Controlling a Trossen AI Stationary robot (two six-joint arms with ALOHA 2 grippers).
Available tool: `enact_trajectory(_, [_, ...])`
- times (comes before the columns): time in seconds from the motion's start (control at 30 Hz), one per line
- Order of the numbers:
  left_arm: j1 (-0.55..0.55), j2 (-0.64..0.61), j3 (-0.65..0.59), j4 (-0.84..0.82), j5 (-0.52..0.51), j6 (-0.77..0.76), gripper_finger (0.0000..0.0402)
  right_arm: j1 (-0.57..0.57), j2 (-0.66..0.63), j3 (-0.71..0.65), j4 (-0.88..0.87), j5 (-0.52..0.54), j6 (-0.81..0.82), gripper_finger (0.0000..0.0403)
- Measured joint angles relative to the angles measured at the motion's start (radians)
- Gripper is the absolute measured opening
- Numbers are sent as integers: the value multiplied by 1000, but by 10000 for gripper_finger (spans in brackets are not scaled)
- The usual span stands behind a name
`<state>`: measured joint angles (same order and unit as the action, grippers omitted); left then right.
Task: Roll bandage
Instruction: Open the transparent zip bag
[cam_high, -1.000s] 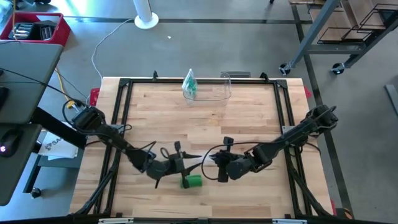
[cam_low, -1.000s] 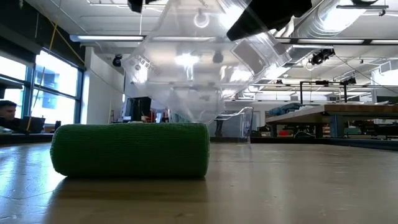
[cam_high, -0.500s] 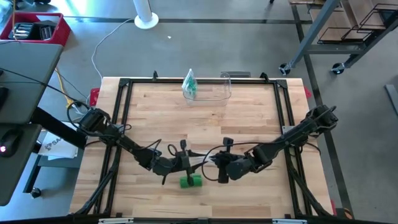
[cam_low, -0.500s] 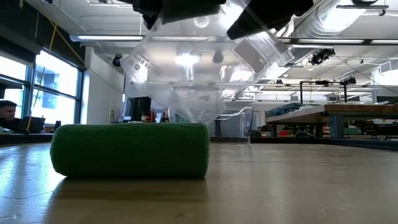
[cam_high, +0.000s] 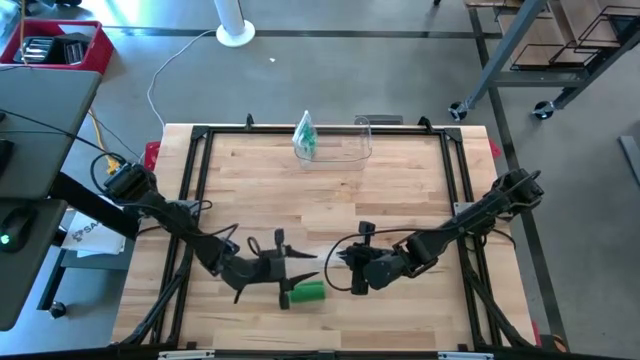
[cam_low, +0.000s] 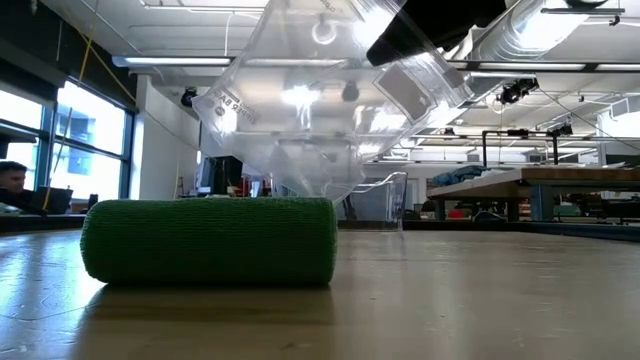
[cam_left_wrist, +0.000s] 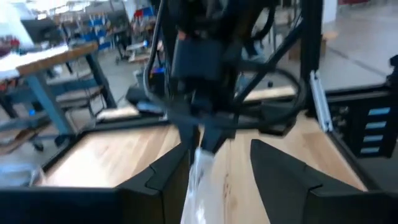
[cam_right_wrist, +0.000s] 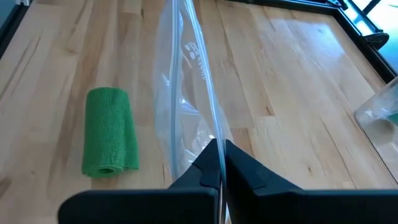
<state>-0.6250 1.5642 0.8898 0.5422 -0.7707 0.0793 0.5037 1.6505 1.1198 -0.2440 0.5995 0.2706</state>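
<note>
A green bandage roll (cam_high: 307, 292) (cam_right_wrist: 111, 130) lies on its side on the wooden table near the front edge. Just above and beyond it hangs a clear plastic bag (cam_low: 310, 110) (cam_right_wrist: 186, 93), with my right gripper (cam_high: 340, 260) (cam_right_wrist: 221, 146) shut on it. My left gripper (cam_high: 283, 270) (cam_left_wrist: 221, 162) stands open to the left of the bag, pointing level at the right gripper. The bag's near edge (cam_left_wrist: 198, 180) reaches in between its fingers. My right gripper pinches one edge of the clear bag (cam_right_wrist: 217, 134) between its two fingers, slanting down from the table's right. The bag stands on edge ahead of the fingers, above the bandage roll, and in the low view it is clear of the table. My left gripper is open around the bag's edge; whether a finger (cam_left_wrist: 168, 177) touches it, I cannot tell.
A clear tub (cam_high: 350, 145) and a small bag with something green in it (cam_high: 305, 138) stand at the table's far edge. Black frame rails (cam_high: 195, 180) run along the table's sides. Bare wood lies between the arms and the far edge.
My left gripper first went a little toward the bag, then drew back toward the table's left and rose, leaving the top of the low view, where it had stood at the bag's upper edge. The bag stays in my right gripper. The bandage roll has not moved.
</note>
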Motion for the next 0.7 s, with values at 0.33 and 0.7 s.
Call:
enact_trajectory(0.33, [26, 0, 0, 5, 28, 7, 66, 0, 0, 0, 1, 0, 1, 0])
enact_trajectory(0.7, [72, 67, 0, 14, 42, -42, 6, 0, 0, -1, 0, 0, 1, 0])
